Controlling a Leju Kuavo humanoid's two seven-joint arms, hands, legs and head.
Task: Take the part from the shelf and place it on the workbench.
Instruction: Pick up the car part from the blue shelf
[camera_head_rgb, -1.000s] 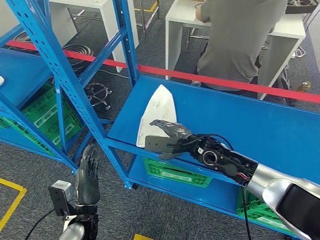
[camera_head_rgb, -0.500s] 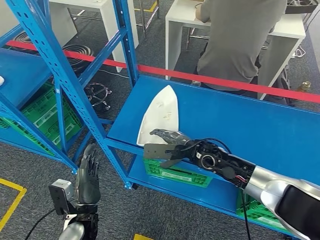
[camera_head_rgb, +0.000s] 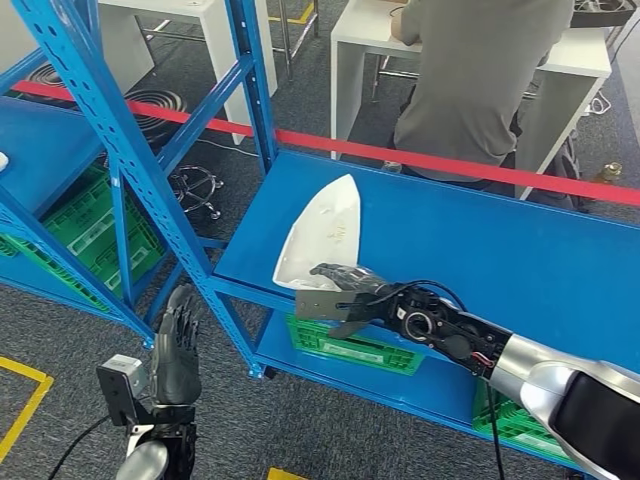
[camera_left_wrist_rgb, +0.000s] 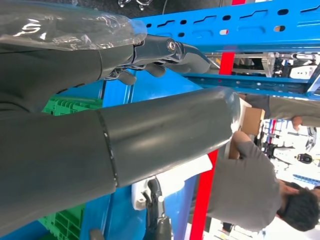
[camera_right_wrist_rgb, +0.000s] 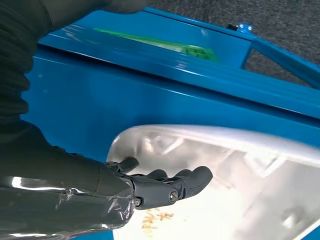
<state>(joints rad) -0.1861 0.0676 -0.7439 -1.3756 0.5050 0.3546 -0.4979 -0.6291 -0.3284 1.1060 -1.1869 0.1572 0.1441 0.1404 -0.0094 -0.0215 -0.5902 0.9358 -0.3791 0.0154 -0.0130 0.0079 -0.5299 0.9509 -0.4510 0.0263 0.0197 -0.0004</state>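
1. The part (camera_head_rgb: 321, 235) is a white, shell-shaped plastic piece, pointed at its far end and wide at its near end. It lies on the blue shelf (camera_head_rgb: 483, 250), close to the shelf's near-left edge, with its near rim tipped up off the surface.

2. The right hand (camera_head_rgb: 343, 295) reaches in from the right and meets the part at its wide near end. In the right wrist view the dark fingers (camera_right_wrist_rgb: 177, 182) lie along the hollow inner side of the part (camera_right_wrist_rgb: 234, 180), near its rim. The thumb's contact is hidden, so I cannot tell whether the hand truly holds the part or only props it.

3. The left hand (camera_head_rgb: 175, 350) hangs low on the left, above the grey floor, fingers straight and apart, holding nothing.

4. To do this step well, the thumb should likely close against the outer face opposite the fingers before any lift, since a smooth curved shell could slip from a one-sided touch.

5. The lift should probably be slow and level, drawing the part toward the robot and away from the blue upright post (camera_head_rgb: 253, 85) on the left.

6. A person (camera_head_rgb: 483, 80) in a grey shirt sits at a white desk (camera_head_rgb: 355, 60) beyond the red tape (camera_head_rgb: 423, 160), well apart from the shelf.
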